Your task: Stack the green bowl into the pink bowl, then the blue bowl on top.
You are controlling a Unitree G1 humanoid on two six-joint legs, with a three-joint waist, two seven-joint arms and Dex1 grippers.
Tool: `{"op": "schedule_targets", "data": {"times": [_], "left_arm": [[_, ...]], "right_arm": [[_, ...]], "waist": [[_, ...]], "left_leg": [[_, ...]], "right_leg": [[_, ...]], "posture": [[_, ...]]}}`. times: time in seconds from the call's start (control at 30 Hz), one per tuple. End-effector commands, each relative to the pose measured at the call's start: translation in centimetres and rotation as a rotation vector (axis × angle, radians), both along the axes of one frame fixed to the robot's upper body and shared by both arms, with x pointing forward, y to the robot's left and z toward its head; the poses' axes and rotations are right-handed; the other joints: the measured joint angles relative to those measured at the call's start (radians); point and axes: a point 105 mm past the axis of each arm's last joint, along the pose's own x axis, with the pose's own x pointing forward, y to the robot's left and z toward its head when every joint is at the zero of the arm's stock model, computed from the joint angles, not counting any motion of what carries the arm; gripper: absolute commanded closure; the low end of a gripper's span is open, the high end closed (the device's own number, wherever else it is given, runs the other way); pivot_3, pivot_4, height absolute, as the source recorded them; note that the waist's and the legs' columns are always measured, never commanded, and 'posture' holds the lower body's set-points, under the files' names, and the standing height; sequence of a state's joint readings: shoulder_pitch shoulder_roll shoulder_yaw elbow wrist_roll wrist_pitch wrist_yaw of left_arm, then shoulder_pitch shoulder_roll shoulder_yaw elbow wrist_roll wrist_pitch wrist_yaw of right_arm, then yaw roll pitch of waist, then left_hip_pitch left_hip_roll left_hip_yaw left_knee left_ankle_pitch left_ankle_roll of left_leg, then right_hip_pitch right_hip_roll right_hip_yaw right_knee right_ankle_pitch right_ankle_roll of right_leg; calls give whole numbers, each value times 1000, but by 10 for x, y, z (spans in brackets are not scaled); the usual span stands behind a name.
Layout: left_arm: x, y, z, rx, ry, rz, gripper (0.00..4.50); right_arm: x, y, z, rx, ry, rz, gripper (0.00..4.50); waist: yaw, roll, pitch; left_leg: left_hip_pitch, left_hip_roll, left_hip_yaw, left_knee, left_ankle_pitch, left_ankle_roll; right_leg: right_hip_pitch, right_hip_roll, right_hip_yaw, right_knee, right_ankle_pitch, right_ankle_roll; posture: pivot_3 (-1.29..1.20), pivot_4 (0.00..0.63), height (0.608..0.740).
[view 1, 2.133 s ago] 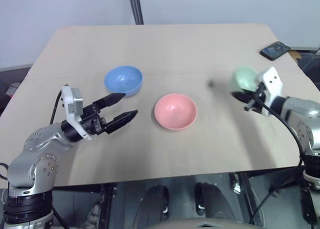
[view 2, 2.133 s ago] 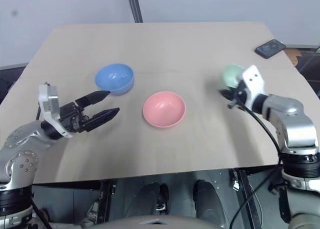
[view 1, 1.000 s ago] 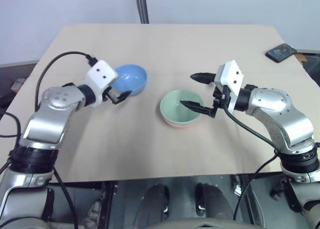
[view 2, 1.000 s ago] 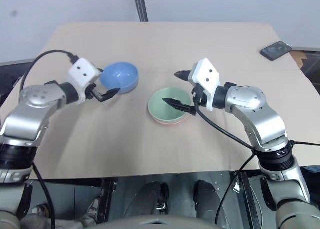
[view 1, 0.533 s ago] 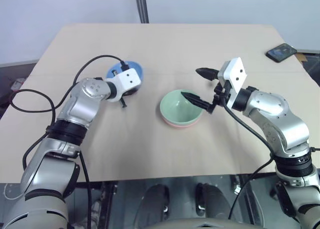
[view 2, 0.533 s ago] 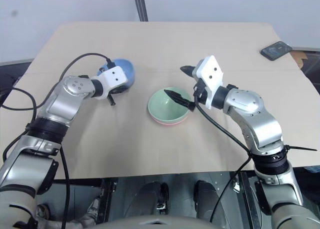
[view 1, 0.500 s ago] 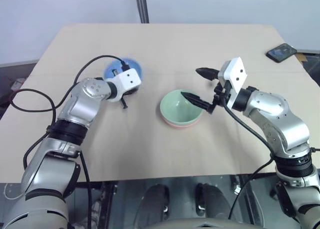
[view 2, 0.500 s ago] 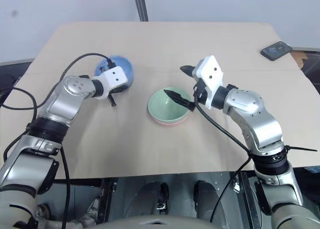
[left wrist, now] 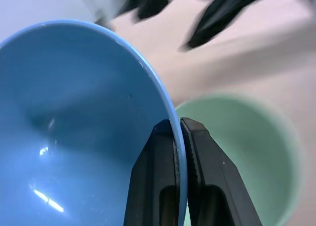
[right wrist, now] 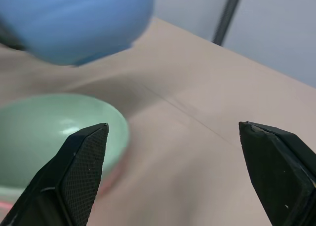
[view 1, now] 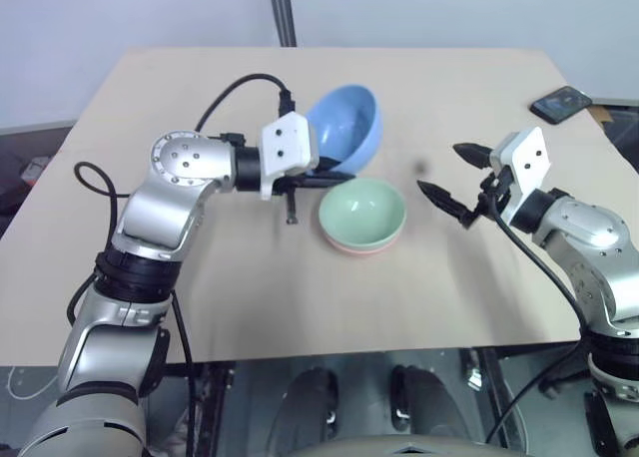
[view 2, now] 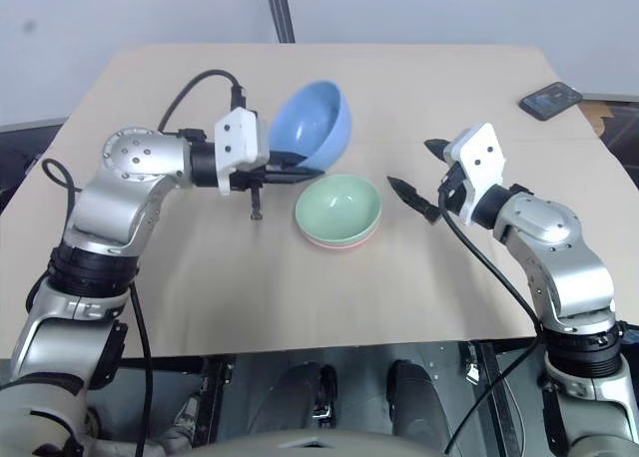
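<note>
The green bowl [view 1: 361, 210] sits nested in the pink bowl [view 1: 360, 247], whose rim shows just beneath it at the table's middle. My left gripper [view 1: 332, 179] is shut on the rim of the blue bowl [view 1: 344, 128], pinching it between both fingers [left wrist: 148, 186]. That bowl hangs tilted in the air, just behind and left of the stack. My right gripper [view 1: 440, 170] stands open to the right of the stack, clear of it, with nothing between its fingers.
A dark phone [view 1: 560, 104] lies at the far right corner of the tan table [view 1: 300, 297]. A dark pole [view 1: 283, 13] rises behind the table's far edge. A black cable loops over my left arm.
My left gripper has shut on the blue bowl's rim and carried it up and to the right, toward the stack. My right gripper has drawn back to the right, away from the green bowl.
</note>
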State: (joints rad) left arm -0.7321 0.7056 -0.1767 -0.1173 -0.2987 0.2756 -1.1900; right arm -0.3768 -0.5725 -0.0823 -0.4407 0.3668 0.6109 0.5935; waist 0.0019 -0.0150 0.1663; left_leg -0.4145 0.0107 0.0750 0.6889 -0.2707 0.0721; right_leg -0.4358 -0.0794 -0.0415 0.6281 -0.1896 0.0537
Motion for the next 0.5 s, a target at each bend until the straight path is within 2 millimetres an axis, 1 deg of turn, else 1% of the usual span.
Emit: {"op": "schedule_targets", "data": {"times": [0.03,0.1,0.13,0.17,0.2,0.27,0.4,0.43,0.5], "left_arm": [[-17,-5,-5,26,20,-107,4446],[-19,-6,-9,34,57,-134,4446],[-21,-5,-10,38,86,-152,3710],[-23,-5,-10,38,109,-165,3459],[-24,-5,-10,38,120,-173,3039],[-24,-4,-9,33,116,-168,2138],[-19,1,-2,-19,108,-104,117],[-17,5,1,-44,104,-77,21],[-10,14,9,-106,56,3,21]], "right_arm": [[-6,-7,21,2,-101,-37,87],[-7,-8,21,2,-101,-42,87],[-7,-8,20,2,-100,-43,87],[-9,-8,19,0,-97,-44,87],[-10,-8,18,-2,-95,-45,87],[-13,-10,15,-7,-84,-44,87],[-22,-11,9,-13,-61,-15,87],[-25,-11,7,-13,-50,4,87],[-31,-11,5,-16,-33,43,87]], "waist": [[-4,0,0],[-4,0,0],[-4,0,0],[-3,0,0],[-3,0,0],[1,0,0],[9,0,0],[10,0,0],[10,0,0]], "left_leg": [[0,0,0,0,0,0],[0,0,0,0,0,0],[0,1,0,0,0,0],[0,1,0,0,0,0],[0,1,0,0,0,0],[-1,1,-1,0,0,0],[-1,0,-1,0,0,1],[-1,0,-1,0,0,1],[-1,1,-1,0,0,1]], "right_leg": [[0,0,0,0,0,0],[0,0,0,0,0,0],[0,0,0,0,0,0],[0,0,0,0,0,0],[0,0,0,0,0,0],[0,0,0,-1,0,0],[0,0,0,-1,0,0],[0,0,0,-1,0,0],[0,0,0,-1,0,0]], "posture": [[0,150,740],[0,150,740],[0,150,740],[0,150,740],[0,150,740],[0,150,740],[0,150,740],[0,150,740],[0,150,740]]}}
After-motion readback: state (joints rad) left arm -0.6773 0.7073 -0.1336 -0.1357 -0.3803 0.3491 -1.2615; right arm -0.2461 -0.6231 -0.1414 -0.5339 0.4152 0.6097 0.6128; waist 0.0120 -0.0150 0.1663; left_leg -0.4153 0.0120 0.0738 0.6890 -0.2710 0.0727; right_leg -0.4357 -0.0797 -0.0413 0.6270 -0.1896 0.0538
